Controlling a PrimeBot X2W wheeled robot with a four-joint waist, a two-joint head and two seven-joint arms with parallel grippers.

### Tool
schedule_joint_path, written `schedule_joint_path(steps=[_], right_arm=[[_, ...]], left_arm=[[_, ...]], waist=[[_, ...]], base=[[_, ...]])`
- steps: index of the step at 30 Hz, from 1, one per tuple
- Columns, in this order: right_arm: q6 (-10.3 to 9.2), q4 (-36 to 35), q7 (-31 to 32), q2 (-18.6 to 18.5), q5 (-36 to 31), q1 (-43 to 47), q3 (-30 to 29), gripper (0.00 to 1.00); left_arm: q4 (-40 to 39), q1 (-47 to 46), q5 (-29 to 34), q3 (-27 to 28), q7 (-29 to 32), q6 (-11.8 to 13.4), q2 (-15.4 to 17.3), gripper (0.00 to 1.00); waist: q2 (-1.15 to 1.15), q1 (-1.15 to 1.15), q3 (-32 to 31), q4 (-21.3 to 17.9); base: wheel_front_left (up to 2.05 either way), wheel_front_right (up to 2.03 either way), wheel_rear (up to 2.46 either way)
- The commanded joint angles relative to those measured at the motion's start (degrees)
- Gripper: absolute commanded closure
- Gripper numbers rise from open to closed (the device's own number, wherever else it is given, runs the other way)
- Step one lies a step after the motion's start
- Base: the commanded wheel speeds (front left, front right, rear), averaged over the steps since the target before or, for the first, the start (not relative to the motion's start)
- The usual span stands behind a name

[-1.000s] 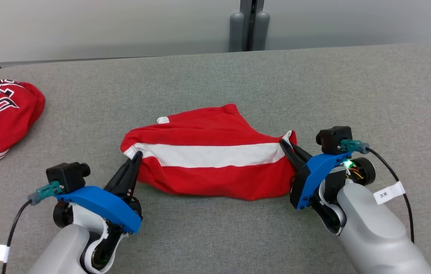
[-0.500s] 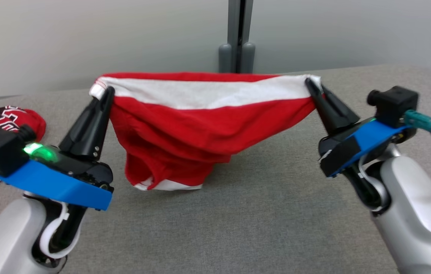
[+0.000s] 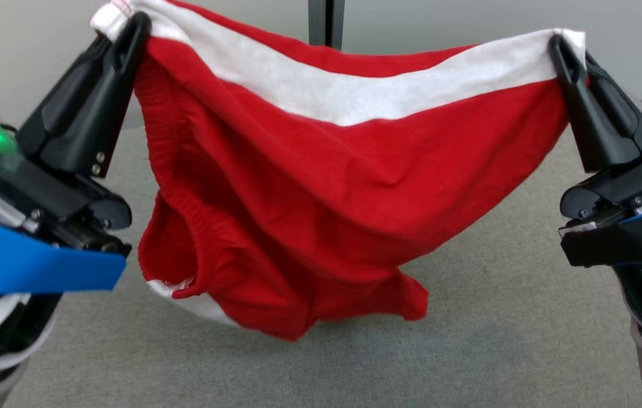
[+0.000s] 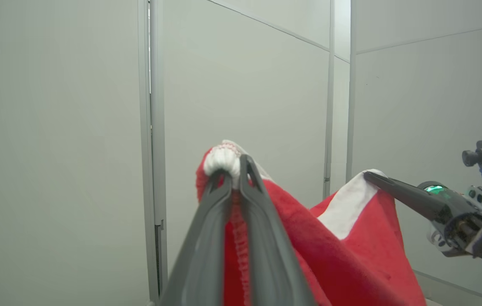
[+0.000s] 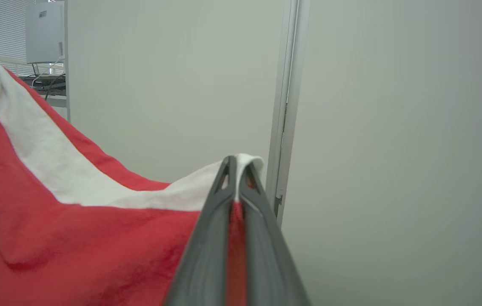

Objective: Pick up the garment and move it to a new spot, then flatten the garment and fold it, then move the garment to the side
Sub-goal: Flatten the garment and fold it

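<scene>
lifted, seemingly off the table, garment hangs from left gripper and right gripper, jaws clamped.

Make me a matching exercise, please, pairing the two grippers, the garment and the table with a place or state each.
1 left gripper
2 right gripper
3 garment
4 table

a grey, below the garment
b shut on the garment's corner, head view's upper right
c red with a white band, hanging
d shut on the garment's corner, head view's upper left

Pairs: 1-d, 2-b, 3-c, 4-a

Even, bright, diffuse indoor light, soft faint shadows, slight blur on close foreground parts
</scene>
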Motion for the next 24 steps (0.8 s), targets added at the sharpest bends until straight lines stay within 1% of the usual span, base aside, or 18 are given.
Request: schedule_joint_path(steps=[1, 4, 9, 10, 12, 17, 19, 22, 24], right_arm=[[0.01, 0.0, 1.1, 0.9, 0.0, -0.5, -0.3, 1.00], [0.01, 3.1, 2.2, 1.7, 0.5, -3.1, 0.2, 1.00], [0.01, 13.4, -0.5, 3.2, -0.6, -11.9, 2.6, 1.00], [0.01, 13.4, -0.5, 3.2, -0.6, -11.9, 2.6, 1.00], [0.01, 17.8, -2.4, 4.1, -1.6, -16.8, 2.9, 1.00], [0.01, 28.0, -8.6, 6.8, -5.2, -28.4, 1.8, 1.00], [0.01, 31.2, -11.5, 7.9, -6.4, -31.9, 1.3, 1.00], [0.01, 34.7, -15.3, 9.3, -8.0, -35.3, 0.8, 1.00], [0.01, 36.7, -17.1, 10.1, -8.3, -35.2, 1.8, 1.00]], left_arm=[[1.6, -2.2, -0.7, -0.2, 1.0, -0.3, -0.1, 1.00], [5.6, -5.7, -1.3, -1.4, 2.6, -1.4, -1.3, 1.00], [15.4, -13.8, -0.2, -3.1, 2.8, -4.1, -4.3, 1.00], [15.4, -13.8, -0.2, -3.1, 2.8, -4.1, -4.3, 1.00], [19.6, -17.7, 0.6, -3.3, 2.0, -4.8, -5.9, 1.00], [29.9, -27.4, 3.3, -2.6, -3.2, -6.2, -9.6, 1.00], [33.1, -30.5, 4.6, -2.5, -5.9, -6.7, -10.5, 1.00], [36.8, -33.4, 5.4, -2.3, -9.4, -7.3, -11.6, 1.00], [38.8, -33.0, 5.0, -3.2, -10.9, -7.6, -12.4, 1.00]], waist=[[0.00, 0.00, 1.3, -0.1], [0.00, 0.00, 3.8, -0.7], [0.00, 0.00, 7.8, -2.2], [0.00, 0.00, 7.8, -2.2], [0.00, 0.00, 9.2, -3.0], [0.00, 0.00, 12.2, -4.4], [0.00, 0.00, 13.5, -4.9], [0.00, 0.00, 15.7, -5.4], [0.00, 0.00, 17.0, -5.4]], base=[[0.00, 0.00, 0.00], [0.00, 0.00, 0.00], [0.00, 0.00, 0.00], [0.00, 0.00, 0.00], [0.00, 0.00, 0.00], [0.00, 0.00, 0.00], [0.00, 0.00, 0.00], [0.00, 0.00, 0.00], [0.00, 0.00, 0.00]])
